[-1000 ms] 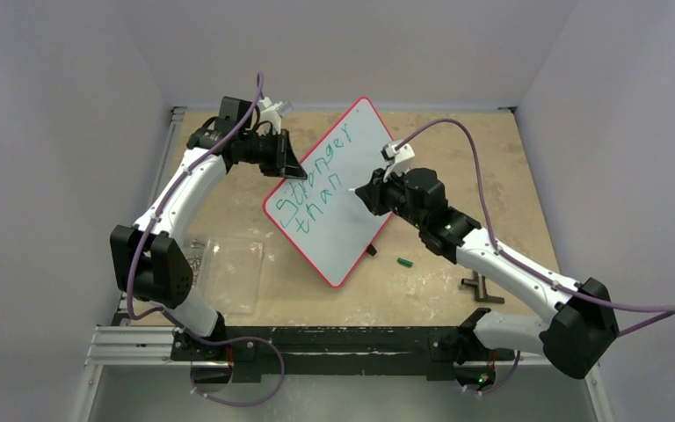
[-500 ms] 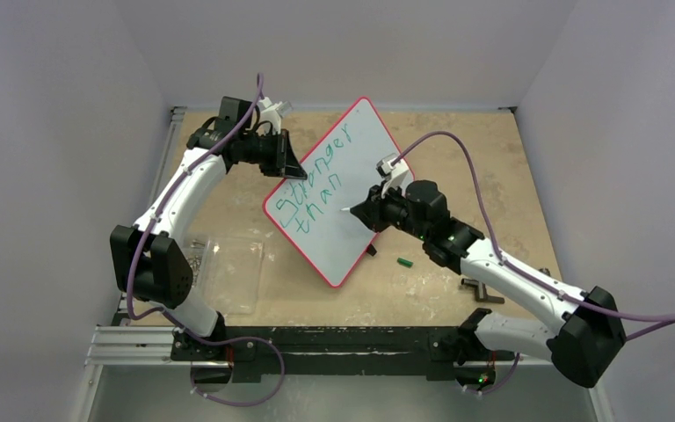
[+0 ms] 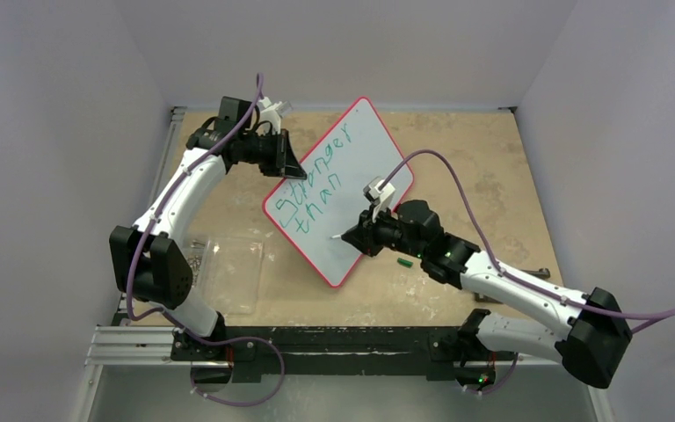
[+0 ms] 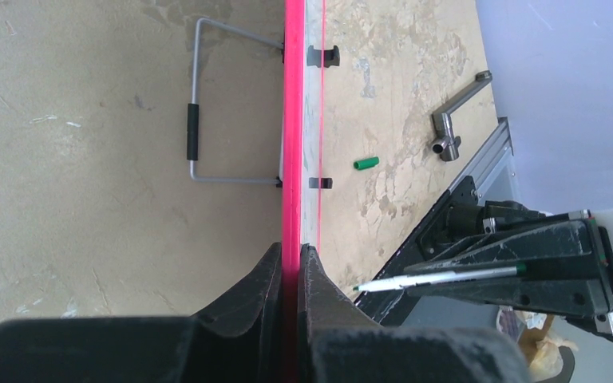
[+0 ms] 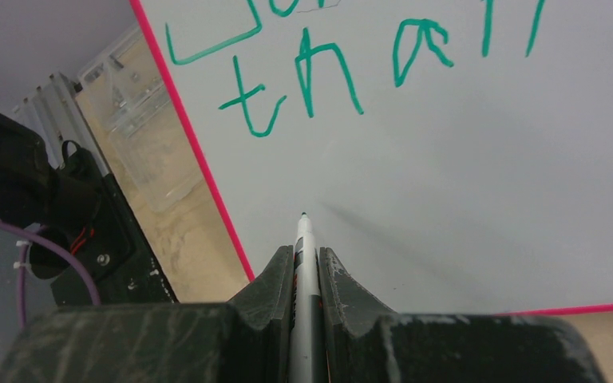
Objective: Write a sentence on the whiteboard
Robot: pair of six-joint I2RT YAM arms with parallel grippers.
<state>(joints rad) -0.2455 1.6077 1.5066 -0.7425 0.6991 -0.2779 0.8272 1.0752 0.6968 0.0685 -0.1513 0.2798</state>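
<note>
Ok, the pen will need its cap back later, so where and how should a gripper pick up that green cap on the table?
Grip the green cap across its round sides at mid-length, coming straight down from above. It is a short cylinder lying on its side on the table, so a pinch set across its long axis would likely hold it without rolling it.

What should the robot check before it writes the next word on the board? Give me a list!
1. Left tool shut on the whiteboard rim: ok.
2. Right tool shut on the marker: ok.
3. Marker uncapped, green cap lying on the table: ok.
4. Blank room under "than" for the next word: ok.
5. Marker tip touching the board: cannot tell.
6. Sentence finished: not ok, it reads only "Stronger than".
</note>
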